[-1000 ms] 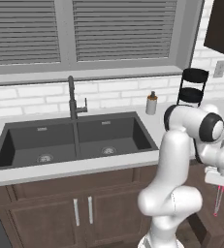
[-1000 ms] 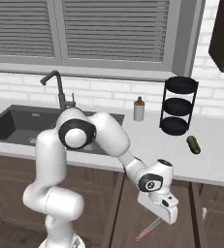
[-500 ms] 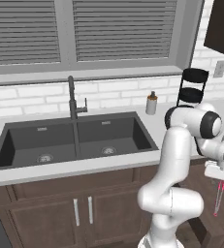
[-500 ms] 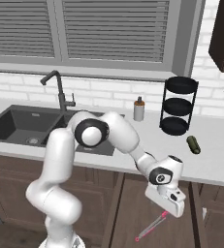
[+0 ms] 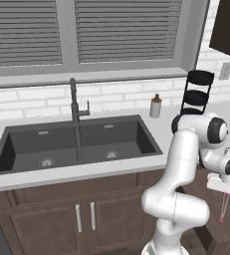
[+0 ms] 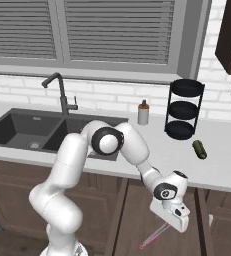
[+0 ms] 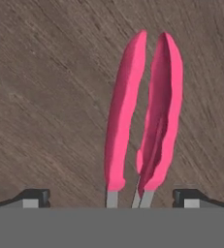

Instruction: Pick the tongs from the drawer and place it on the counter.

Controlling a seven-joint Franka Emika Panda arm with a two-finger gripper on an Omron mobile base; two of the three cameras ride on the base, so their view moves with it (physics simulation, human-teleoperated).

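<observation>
Looking down the hand cam, we're seeing the tongs [image 7: 142, 116] lying on the brown wood floor of the drawer [image 7: 45, 97], two pinkish-red arms side by side w/ short grey stubs at the near end. Our gripper [image 7: 111, 196] is sitting w/ its jaws spread wide, one dark tip on each side of the tongs, neither tip touching them. Nothing is being pinched.

In the left base view we're reaching low to the right of the sink cabinet, below the edge of the counter [image 5: 86, 172]. The gripper [image 5: 225, 188] is pointing down and the tongs [image 5: 224, 209] are showing as a thin red sliver just under it. In the right base view the gripper [image 6: 173, 224] is hanging below counter level too, and the tongs [image 6: 154, 237] are running as a slim pink line down and to the left from it.

Up on the counter [image 6: 157, 150] we're noting a dark double sink [image 6: 32, 132] w/ a dark faucet [image 6: 59, 92], a small soap bottle [image 6: 143, 113], a black three-tier rack [image 6: 184, 110], and a dark green oblong thing [image 6: 199, 149] lying just right of the rack, apart from it.
</observation>
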